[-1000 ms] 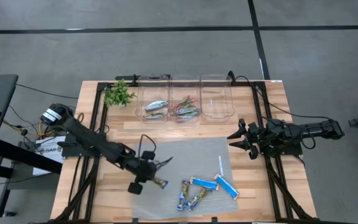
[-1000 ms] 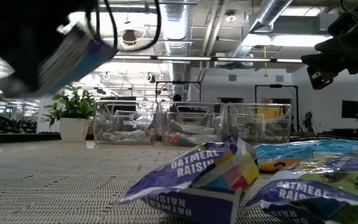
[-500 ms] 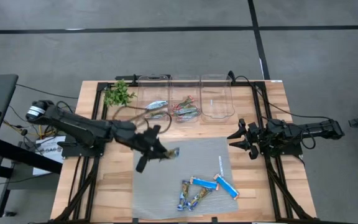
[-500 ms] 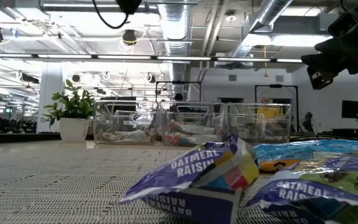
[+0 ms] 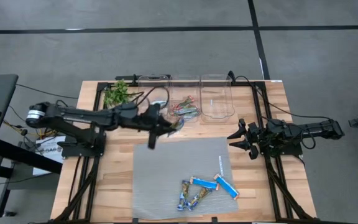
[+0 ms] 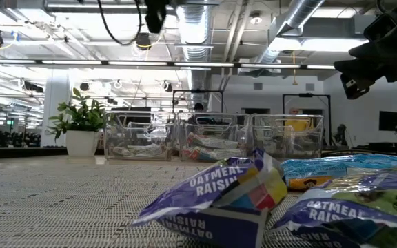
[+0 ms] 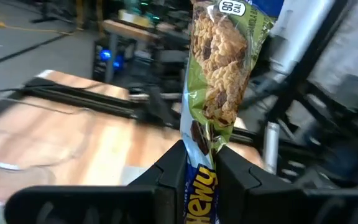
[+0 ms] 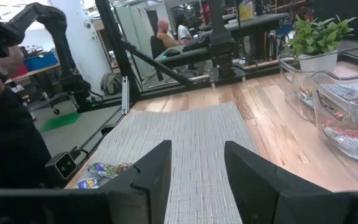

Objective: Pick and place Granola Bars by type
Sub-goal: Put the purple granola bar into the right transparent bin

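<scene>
Left gripper [image 7: 201,163] moved binward w/ green-blue cookie-print bar [image 7: 224,74].

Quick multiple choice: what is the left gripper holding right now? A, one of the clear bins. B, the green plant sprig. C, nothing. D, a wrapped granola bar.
D: in the left wrist view the left gripper is shut on a granola bar that sticks out past its fingers, with cookie-like pieces pictured on its green wrapper.
</scene>
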Robot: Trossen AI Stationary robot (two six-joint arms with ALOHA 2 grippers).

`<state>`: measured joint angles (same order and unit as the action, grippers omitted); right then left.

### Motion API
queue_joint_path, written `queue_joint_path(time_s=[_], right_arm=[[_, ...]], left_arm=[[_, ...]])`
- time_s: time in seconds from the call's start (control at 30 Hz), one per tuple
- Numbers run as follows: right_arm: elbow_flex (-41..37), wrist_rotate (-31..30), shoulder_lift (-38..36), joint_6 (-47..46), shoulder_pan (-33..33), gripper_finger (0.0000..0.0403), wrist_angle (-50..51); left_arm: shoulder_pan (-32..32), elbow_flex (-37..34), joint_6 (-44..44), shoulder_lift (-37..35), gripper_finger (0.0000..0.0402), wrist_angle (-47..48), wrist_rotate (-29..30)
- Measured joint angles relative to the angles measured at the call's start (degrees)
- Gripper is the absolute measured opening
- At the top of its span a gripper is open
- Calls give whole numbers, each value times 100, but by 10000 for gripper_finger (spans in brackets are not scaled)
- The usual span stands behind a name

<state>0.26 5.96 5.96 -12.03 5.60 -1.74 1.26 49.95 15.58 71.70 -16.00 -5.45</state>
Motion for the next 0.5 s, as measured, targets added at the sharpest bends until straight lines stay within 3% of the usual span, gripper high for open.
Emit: queue_joint_path(time_s=[0.23,0.5], right_arm=[[1,-2,0,0,-2,142,2],[1,-2,0,0,0,142,2]], left_arm=[[981,1238,3,1572,52,25,-563],[1603,4283,-708,3644,52,2031,-1087]])
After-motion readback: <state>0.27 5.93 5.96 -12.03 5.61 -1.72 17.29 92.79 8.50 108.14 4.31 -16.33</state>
